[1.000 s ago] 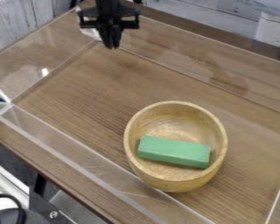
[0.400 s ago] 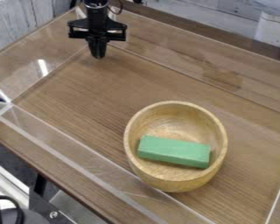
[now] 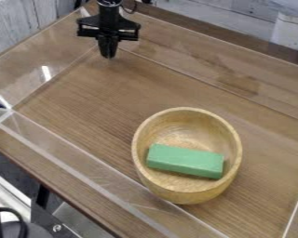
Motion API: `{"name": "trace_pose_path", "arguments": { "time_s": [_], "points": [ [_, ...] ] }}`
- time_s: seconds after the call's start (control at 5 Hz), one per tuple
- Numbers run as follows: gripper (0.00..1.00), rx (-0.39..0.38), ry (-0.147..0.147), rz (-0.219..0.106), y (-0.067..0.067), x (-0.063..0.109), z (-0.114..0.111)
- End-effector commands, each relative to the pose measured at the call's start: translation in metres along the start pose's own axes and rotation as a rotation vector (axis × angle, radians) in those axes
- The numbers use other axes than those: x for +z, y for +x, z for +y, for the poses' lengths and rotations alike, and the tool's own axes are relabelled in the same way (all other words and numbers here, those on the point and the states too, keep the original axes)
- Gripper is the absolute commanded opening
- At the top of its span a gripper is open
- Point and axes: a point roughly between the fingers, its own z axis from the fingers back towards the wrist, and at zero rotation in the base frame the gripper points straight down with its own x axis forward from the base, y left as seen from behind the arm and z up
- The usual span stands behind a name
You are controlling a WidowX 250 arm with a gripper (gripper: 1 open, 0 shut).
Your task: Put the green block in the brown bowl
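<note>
- Far left edge there's a clear plastic wall fencing in the work area, pretty glare-y, with a bright reflection spot on it.
- Up top left-ish is the gripper, black, pointing almost straight down at the wooden table. Fingers are pinched right together into one point and there's nothing between them, so it's closed on air.
- The tip looks really low over the wood, but I honestly can't tell if it's touching the surface or just above it.
- The middle of the table is just plain wood grain running diagonally.
- Lower right you've got the brown bowl, round, light wood, thick rim, sitting flat on the table and well apart from the gripper.
- The green block is lying flat inside that bowl, on the bottom, long side roughly following the front of the bowl, angled slightly down to the right.
- Far top right corner there's something pale blue/white outside the enclosure, too cut off to identify.
</note>
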Motion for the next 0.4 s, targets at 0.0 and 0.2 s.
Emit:
{"name": "trace_pose_path", "arguments": {
  "time_s": [0.0,0.2],
  "points": [
    [0.0,0.017,-0.012,-0.045,0.0183,0.0144,0.0046],
    [0.0,0.02,-0.018,-0.018,0.0189,0.0081,0.0079]
  ]
}}
